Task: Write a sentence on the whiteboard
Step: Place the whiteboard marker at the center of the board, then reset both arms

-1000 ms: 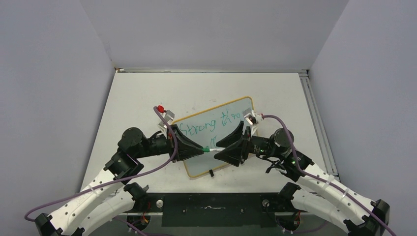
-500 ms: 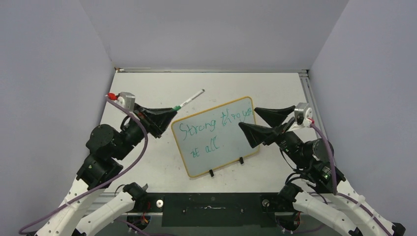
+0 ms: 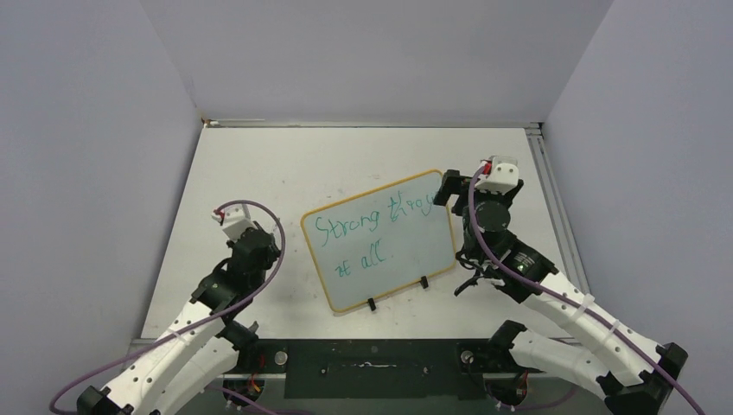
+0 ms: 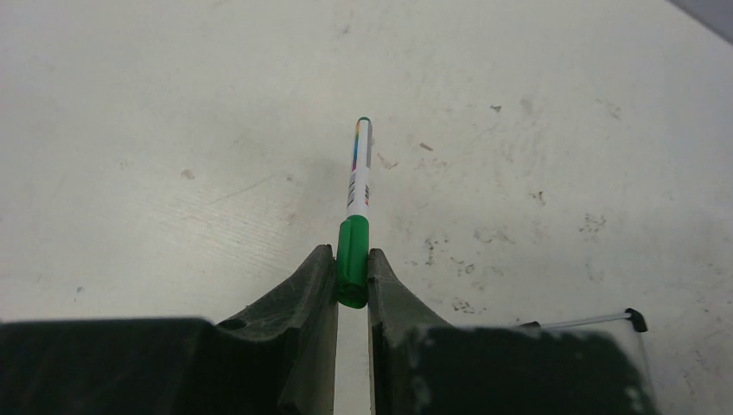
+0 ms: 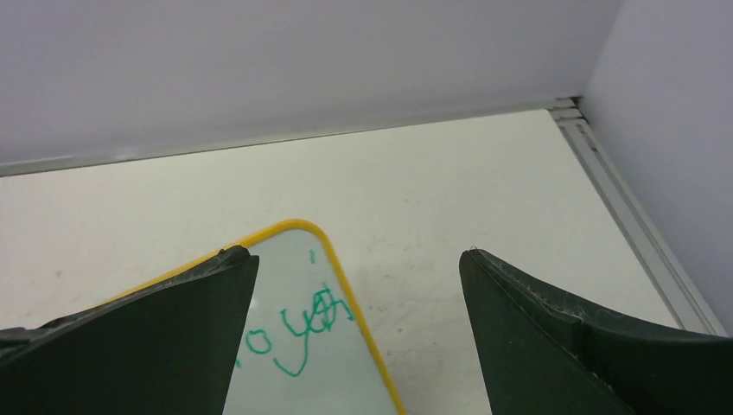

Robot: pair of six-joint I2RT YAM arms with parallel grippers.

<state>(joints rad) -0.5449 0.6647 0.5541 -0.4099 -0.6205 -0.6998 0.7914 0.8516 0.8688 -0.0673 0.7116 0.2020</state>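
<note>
Left gripper [image 4: 352,259] angled down, clamped on green marker [image 4: 358,186], right gripper [image 5: 356,252] wide apart, empty, near whiteboard [image 3: 415,246] corner.

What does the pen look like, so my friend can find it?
Start at the yellow-framed whiteboard on the table. To its left, the left pincer grips the marker: a thin white stick with a thick green end, unlike the all-black pincer.

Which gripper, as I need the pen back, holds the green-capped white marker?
The left gripper: its jaws are shut on the green-capped white marker; the right gripper stands open, empty, near the yellow-framed whiteboard.
</note>
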